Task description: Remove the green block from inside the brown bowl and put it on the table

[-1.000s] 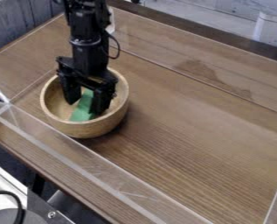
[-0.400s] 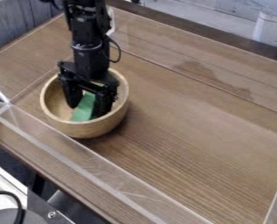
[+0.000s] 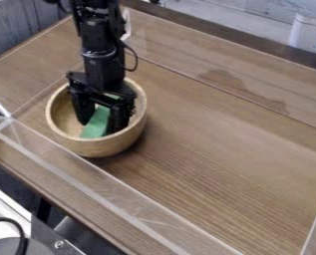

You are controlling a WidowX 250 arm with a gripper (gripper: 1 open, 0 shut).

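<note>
The light-brown wooden bowl (image 3: 70, 137) sits at the left of the table (image 3: 213, 129). Inside it lies the green block (image 3: 97, 124), partly covered by the arm. My black gripper (image 3: 101, 117) points straight down into the bowl, its fingers open and standing on either side of the block. Whether the fingers touch the block cannot be told from this view.
Low clear acrylic walls (image 3: 121, 204) border the table at the front and left. A white object (image 3: 311, 30) stands beyond the far right corner. Bare wood-grain surface stretches to the right of the bowl.
</note>
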